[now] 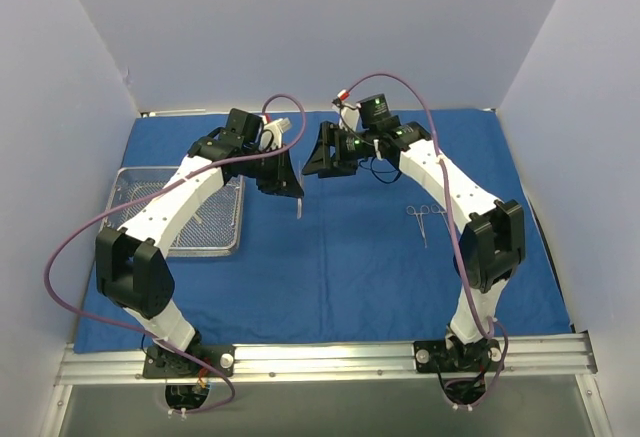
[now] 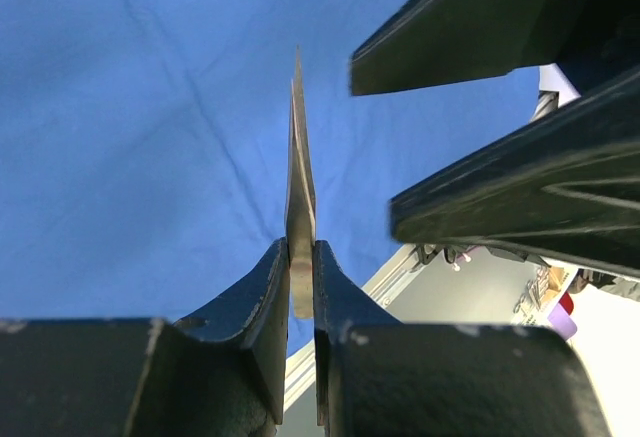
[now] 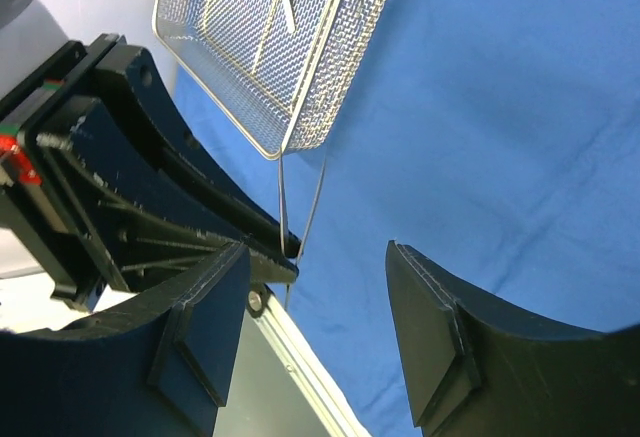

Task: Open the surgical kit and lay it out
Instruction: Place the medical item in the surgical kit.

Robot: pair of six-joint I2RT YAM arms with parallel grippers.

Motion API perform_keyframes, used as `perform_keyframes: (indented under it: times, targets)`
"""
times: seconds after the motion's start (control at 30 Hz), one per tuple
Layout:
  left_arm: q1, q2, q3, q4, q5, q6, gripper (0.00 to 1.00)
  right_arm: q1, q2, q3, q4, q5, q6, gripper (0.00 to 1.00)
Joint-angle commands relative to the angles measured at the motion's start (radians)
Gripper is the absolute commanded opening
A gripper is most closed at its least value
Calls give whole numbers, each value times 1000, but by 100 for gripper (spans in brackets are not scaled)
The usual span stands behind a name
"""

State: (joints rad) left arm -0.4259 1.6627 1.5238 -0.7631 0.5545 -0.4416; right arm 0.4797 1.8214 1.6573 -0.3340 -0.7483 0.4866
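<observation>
Claws: L claw (image 2: 302,257) clamped on steel instrument (image 2: 298,157); R claw (image 3: 316,252) open, empty, over blue wrap (image 3: 500,107).

blue cloth (image 1: 340,267), mesh tray (image 1: 215,250) at left, left pincer (image 1: 296,189) gripping thin instrument (image 1: 298,208), forceps (image 1: 421,220) at right

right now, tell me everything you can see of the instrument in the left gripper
A thin, flat steel instrument, seen edge-on. The left gripper is shut on one end; the rest sticks out over the blue cloth. In the right wrist view it shows as two slim legs meeting at the grip.
</observation>
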Motion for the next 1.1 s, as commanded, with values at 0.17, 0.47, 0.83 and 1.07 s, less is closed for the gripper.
perform_keyframes:
  times: [0.17,0.47,0.83,1.07]
  targets:
    - [-30,-37,45,22,4,-16,2,28,-36,-13,49,4,40,54]
    - [-47,-72,13,53,2,-49,2,40,-21,-42,43,10,49,49]
    - [-54,-87,10,50,-28,-54,6,50,13,-24,59,-45,58,0]
    - [-48,-179,-60,25,-44,-22,60,-6,-56,-118,199,-68,139,0]
